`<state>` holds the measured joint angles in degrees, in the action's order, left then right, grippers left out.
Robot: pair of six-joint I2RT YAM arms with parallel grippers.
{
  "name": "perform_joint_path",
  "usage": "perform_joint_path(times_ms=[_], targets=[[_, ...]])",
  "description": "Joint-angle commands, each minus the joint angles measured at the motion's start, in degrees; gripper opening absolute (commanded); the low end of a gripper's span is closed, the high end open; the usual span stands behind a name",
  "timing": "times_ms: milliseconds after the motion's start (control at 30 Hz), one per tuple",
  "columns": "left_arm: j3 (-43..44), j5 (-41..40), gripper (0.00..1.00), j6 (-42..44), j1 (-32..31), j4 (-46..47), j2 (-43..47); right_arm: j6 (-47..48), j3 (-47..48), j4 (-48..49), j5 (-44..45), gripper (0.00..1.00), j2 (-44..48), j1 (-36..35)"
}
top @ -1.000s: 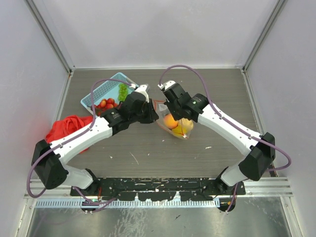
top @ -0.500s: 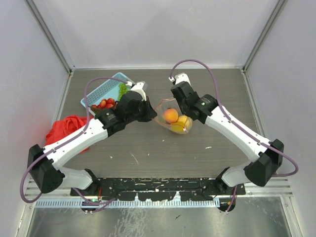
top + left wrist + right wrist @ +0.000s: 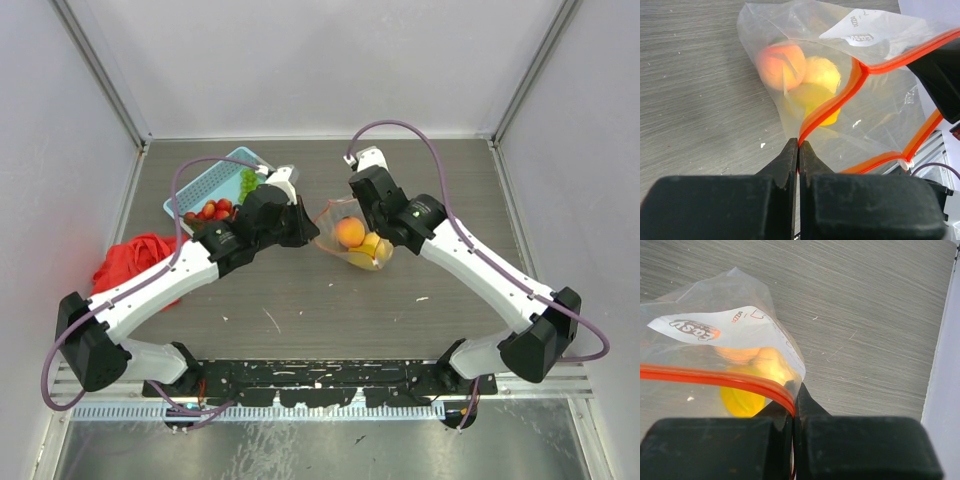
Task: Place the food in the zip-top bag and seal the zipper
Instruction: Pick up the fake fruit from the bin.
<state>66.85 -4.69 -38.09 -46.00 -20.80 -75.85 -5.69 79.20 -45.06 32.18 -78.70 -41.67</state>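
Observation:
The clear zip-top bag (image 3: 352,238) hangs between my two grippers at mid table. It holds an orange-pink peach (image 3: 349,231) and a yellow lemon (image 3: 372,248). My left gripper (image 3: 311,231) is shut on the red-orange zipper (image 3: 830,107) at the bag's left side, as the left wrist view (image 3: 798,143) shows. My right gripper (image 3: 371,220) is shut on the zipper (image 3: 715,377) at the other side, as the right wrist view (image 3: 795,390) shows. The mouth is held apart. Red strawberries (image 3: 212,210) and green grapes (image 3: 248,183) lie in the basket.
A light-blue mesh basket (image 3: 210,180) stands at the back left, just behind my left arm. A red cloth (image 3: 135,258) lies at the left edge. White walls close the table on three sides.
My right gripper moved back and to the right with the zipper edge, and the bag's mouth spread wider. In the last half second the bag shifted only slightly.

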Motion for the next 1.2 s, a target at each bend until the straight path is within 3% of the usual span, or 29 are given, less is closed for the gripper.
perform_joint_path(times_ms=[0, 333, 667, 1167], targets=[[-0.5, -0.3, 0.0, 0.0, 0.3, 3.5, 2.5, 0.8, 0.8, 1.5, 2.8, 0.01, -0.9, 0.0], [-4.9, -0.6, 0.0, -2.4, 0.2, 7.5, 8.0, 0.6, 2.0, 1.2, 0.1, 0.01, -4.1, 0.0], [-3.7, -4.0, 0.21, 0.0, 0.8, 5.8, 10.0, 0.9, 3.7, 0.9, 1.2, 0.01, -4.7, 0.1], [-3.1, -3.9, 0.34, 1.6, 13.6, 6.3, 8.1, 2.0, 6.6, -1.4, 4.5, 0.01, -4.5, 0.0]])
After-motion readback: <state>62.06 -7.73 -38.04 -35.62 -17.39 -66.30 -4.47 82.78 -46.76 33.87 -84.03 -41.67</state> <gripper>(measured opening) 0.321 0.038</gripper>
